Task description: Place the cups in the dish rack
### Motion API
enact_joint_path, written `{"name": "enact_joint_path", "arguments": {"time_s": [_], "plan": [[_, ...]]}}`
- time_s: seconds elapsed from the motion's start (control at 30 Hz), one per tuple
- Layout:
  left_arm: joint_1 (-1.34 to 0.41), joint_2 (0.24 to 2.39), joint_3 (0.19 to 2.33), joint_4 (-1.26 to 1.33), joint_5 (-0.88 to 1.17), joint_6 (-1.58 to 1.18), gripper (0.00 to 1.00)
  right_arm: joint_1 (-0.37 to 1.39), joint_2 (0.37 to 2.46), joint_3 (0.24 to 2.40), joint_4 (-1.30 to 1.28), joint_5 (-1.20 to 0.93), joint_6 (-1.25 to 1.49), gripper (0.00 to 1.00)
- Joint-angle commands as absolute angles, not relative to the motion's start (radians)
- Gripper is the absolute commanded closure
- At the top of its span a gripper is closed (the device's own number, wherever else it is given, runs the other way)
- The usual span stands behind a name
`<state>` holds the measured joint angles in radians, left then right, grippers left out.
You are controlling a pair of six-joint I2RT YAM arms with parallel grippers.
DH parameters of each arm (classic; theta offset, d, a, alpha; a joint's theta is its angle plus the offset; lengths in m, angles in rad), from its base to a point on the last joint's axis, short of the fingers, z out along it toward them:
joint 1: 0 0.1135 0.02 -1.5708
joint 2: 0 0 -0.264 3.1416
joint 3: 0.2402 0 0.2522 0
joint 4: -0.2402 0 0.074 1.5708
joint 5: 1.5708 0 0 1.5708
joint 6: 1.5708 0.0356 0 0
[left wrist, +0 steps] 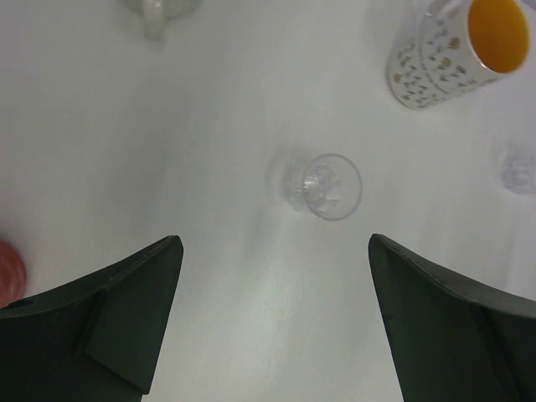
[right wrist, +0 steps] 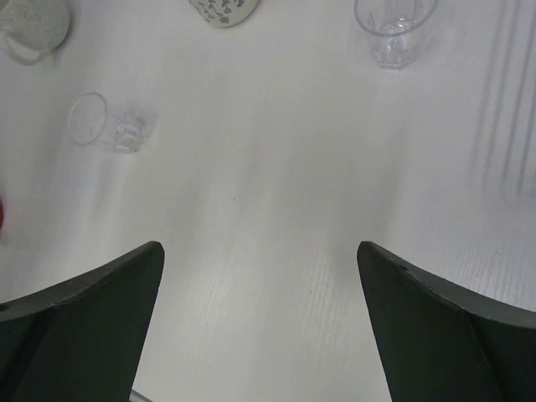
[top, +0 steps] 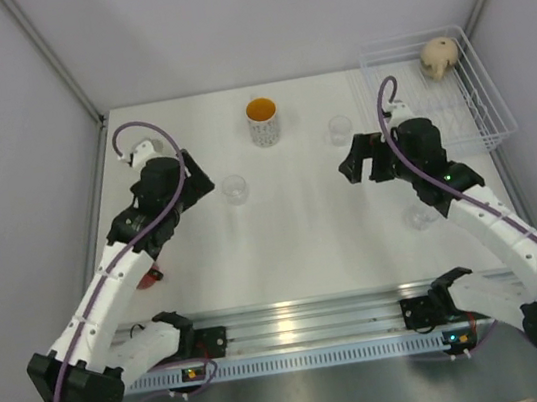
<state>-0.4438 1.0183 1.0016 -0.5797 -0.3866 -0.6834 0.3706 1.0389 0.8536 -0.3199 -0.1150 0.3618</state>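
I see both arms reaching over the white table (top: pixel 307 256). My left gripper (left wrist: pixel 275 244) is spread wide and empty, with a clear tumbler (left wrist: pixel 327 186) on the table just ahead of it. My right gripper (right wrist: pixel 258 247) is also wide apart, holding nothing. The dish rack (top: pixel 478 114) sits in the far right corner with a beige mug (top: pixel 439 56) inside; the speckled mug (top: pixel 263 121) stands far centre

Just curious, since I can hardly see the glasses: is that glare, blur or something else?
Top external: mostly low contrast, the clear tumbler fades into the white table; glare only on the metal rail. Left wrist: the clear tumbler is fairly sharp, its shadow faint. Right wrist: soft, even light, the clear tumbler pale.
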Motion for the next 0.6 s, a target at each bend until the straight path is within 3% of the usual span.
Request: {"name": "enact_joint_path", "arguments": {"time_s": [0.0,0.27,0.57], "plan": [[-0.324,0.996,1.046,-0.708,-0.394,-0.738,0.02,0.379,0.983,0.850,-0.241,-0.143,0.357,0.01],[-0.056,1.045,0.999,-0.745,-0.319,-0.724,0.02,0.380,0.925,0.830,-0.213,-0.166,0.365,0.01],[0.087,1.097,0.905,-0.753,-0.337,-0.723,0.02,0.379,0.913,0.818,-0.218,-0.167,0.367,0.01]]}}
